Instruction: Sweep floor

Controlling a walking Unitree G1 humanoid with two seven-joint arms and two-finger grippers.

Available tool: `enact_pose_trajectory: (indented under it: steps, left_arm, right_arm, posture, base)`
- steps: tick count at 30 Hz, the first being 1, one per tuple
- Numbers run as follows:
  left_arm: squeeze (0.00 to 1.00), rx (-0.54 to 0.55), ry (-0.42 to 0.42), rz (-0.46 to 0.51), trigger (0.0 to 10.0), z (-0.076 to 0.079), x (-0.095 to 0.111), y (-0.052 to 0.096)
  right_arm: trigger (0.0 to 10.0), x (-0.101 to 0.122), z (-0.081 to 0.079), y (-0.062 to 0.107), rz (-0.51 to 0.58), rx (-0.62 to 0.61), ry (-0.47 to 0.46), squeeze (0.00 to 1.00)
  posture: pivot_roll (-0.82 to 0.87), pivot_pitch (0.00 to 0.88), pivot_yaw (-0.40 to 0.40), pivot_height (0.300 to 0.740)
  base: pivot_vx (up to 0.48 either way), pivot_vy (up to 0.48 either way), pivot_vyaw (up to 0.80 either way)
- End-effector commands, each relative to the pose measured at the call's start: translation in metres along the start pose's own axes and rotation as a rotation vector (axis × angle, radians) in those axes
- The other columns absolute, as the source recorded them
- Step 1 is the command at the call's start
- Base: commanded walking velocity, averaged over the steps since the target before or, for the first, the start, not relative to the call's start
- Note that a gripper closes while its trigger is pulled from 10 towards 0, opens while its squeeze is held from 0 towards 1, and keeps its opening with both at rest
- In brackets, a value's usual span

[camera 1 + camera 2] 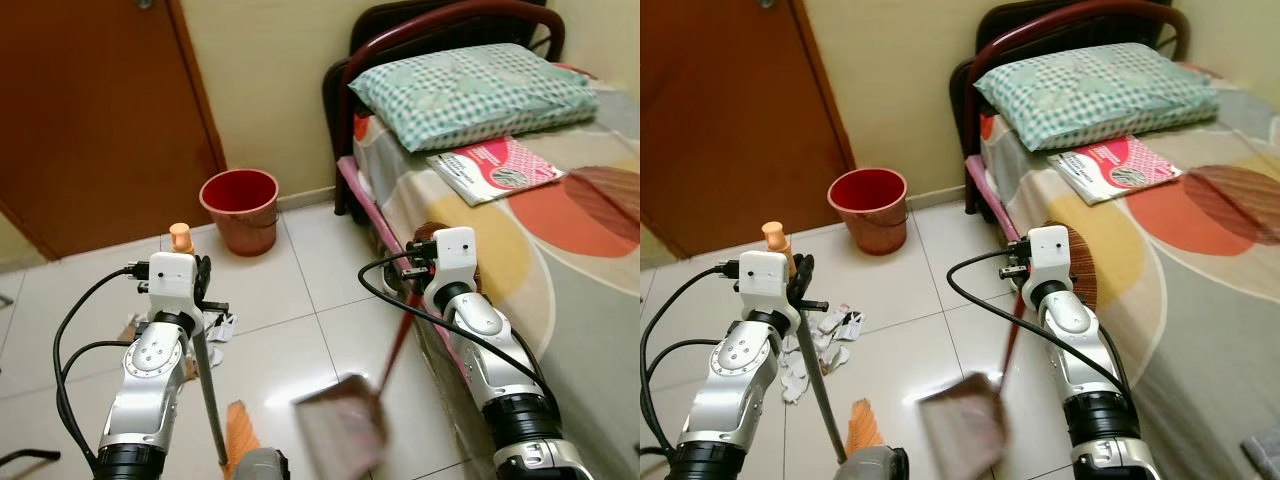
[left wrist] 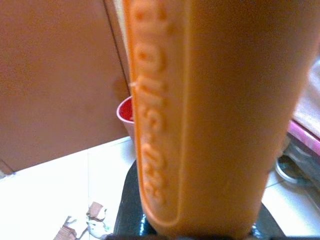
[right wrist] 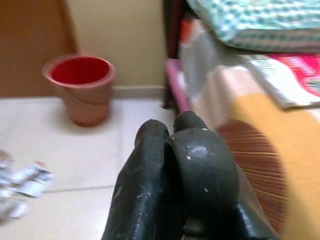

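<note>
My left gripper (image 1: pixel 800 272) is pinched around the broom handle (image 1: pixel 818 375), a thin grey pole with an orange cap (image 1: pixel 180 236) showing just above the fingers. In the left wrist view that orange grip (image 2: pixel 210 115) sits pressed right up against the camera. The orange bristles (image 1: pixel 865 425) rest low on the tiled floor (image 1: pixel 930 270) between my two arms.

My right gripper (image 1: pixel 415 265) has its fingers (image 3: pixel 165 170) pressed together on the thin red handle (image 1: pixel 395 350) of the dustpan (image 1: pixel 340 425), which hangs blurred just above the tiles, beside the bed (image 1: pixel 560 260).

Scraps of torn paper (image 1: pixel 825 335) lie on the floor just beside my left arm, near the broom pole. A red bucket (image 1: pixel 240 208) stands farther off by the wall, between the brown door (image 1: pixel 90 110) and the bed frame. A checked pillow (image 1: pixel 470 90) and a pink magazine (image 1: pixel 495 168) lie on the bed.
</note>
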State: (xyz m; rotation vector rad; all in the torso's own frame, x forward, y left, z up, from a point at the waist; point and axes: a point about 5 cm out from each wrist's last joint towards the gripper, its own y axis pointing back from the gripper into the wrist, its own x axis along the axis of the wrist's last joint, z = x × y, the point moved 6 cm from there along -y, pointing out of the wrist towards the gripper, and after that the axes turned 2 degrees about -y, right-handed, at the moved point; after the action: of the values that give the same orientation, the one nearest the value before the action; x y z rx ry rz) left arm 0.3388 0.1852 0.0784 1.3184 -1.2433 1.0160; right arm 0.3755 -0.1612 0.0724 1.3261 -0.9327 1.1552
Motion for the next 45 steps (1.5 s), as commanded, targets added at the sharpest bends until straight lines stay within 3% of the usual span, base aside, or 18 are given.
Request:
enact_pose_trajectory:
  steps: [1, 3, 5, 10, 13, 16, 23, 25, 31, 36, 39, 40, 42, 45]
  left_arm:
    - [0.0, -0.02, 0.001, 0.043, 10.0, 0.007, 0.014, -0.005]
    - [0.0, -0.007, 0.001, 0.098, 10.0, 0.013, 0.029, -0.007]
    - [0.0, 0.003, -0.004, 0.118, 10.0, 0.013, 0.035, -0.008]
    - [0.0, 0.103, 0.073, 0.138, 10.0, -0.005, 0.044, -0.013]
    - [0.0, 0.111, 0.074, 0.138, 10.0, -0.007, 0.045, -0.015]
    - [0.0, 0.101, 0.046, 0.137, 10.0, -0.004, 0.046, -0.017]
    - [0.0, 0.115, 0.071, 0.109, 10.0, 0.001, 0.037, -0.015]
    - [0.0, 0.11, 0.072, 0.102, 10.0, 0.003, 0.035, -0.015]
    - [0.0, 0.108, 0.067, 0.096, 10.0, 0.001, 0.035, -0.017]
    - [0.0, 0.109, 0.071, 0.079, 10.0, 0.003, 0.031, -0.018]
    - [0.0, 0.11, 0.071, 0.076, 10.0, 0.004, 0.03, -0.018]
    - [0.0, 0.109, 0.076, 0.073, 10.0, 0.005, 0.029, -0.019]
    - [0.0, 0.109, 0.085, 0.066, 10.0, 0.005, 0.027, -0.019]
    - [0.0, 0.114, 0.088, 0.061, 10.0, 0.006, 0.026, -0.02]
  right_arm:
    - [10.0, 0.019, 0.02, -0.004, 0.031, -0.089, -0.004, 0.0]
    - [10.0, 0.009, 0.04, -0.002, -0.03, -0.216, -0.09, 0.0]
    - [10.0, 0.004, 0.047, 0.001, -0.061, -0.258, -0.125, 0.0]
    - [10.0, -0.02, 0.087, 0.026, -0.161, -0.502, -0.23, 0.0]
    - [10.0, -0.024, 0.088, 0.029, -0.19, -0.511, -0.245, 0.0]
    - [10.0, -0.023, 0.085, 0.029, -0.223, -0.492, -0.204, 0.0]
    - [10.0, -0.03, 0.069, 0.039, -0.289, -0.377, -0.103, 0.0]
    - [10.0, -0.041, 0.056, 0.048, -0.359, -0.293, -0.103, 0.0]
    - [10.0, -0.044, 0.051, 0.069, -0.442, -0.195, -0.133, 0.0]
    - [10.0, -0.048, 0.03, 0.097, -0.534, 0.021, -0.112, 0.0]
    - [10.0, -0.048, 0.029, 0.102, -0.554, 0.071, -0.096, 0.0]
    - [10.0, -0.046, 0.041, 0.098, -0.54, 0.038, -0.058, 0.0]
    - [10.0, -0.036, 0.058, 0.083, -0.483, -0.059, -0.067, 0.0]
    - [10.0, -0.002, 0.075, 0.053, -0.305, -0.198, -0.176, 0.0]
  posture:
    - [0.04, 0.019, 0.0, 0.74]
    - [0.02, 0.0, 0.007, 0.74]
    - [0.0, 0.0, 0.008, 0.74]
    - [0.0, 0.0, -0.009, 0.74]
    - [0.0, 0.0, -0.008, 0.74]
    - [0.0, 0.0, -0.008, 0.74]
    - [-0.02, 0.0, -0.02, 0.74]
    - [-0.02, 0.0, -0.019, 0.74]
    - [-0.02, 0.0, -0.028, 0.74]
    - [-0.04, 0.0, -0.028, 0.74]
    - [-0.05, 0.0, -0.032, 0.74]
    - [-0.06, 0.0, -0.032, 0.74]
    - [-0.06, 0.0, -0.034, 0.74]
    - [-0.05, 0.0, -0.036, 0.74]
  base:
    - [0.0, 0.0, 0.0]
    - [0.0, 0.0, 0.0]
    - [0.0, 0.0, 0.0]
    - [0.0, 0.0, 0.0]
    - [0.0, 0.0, 0.0]
    - [0.0, 0.0, 0.0]
    - [0.0, 0.0, 0.0]
    - [0.0, 0.0, 0.0]
    - [0.0, 0.0, 0.0]
    - [0.0, 0.0, 0.0]
    - [0.0, 0.0, 0.0]
    - [0.0, 0.0, 0.0]
    - [0.0, 0.0, 0.0]
    - [0.0, 0.0, 0.0]
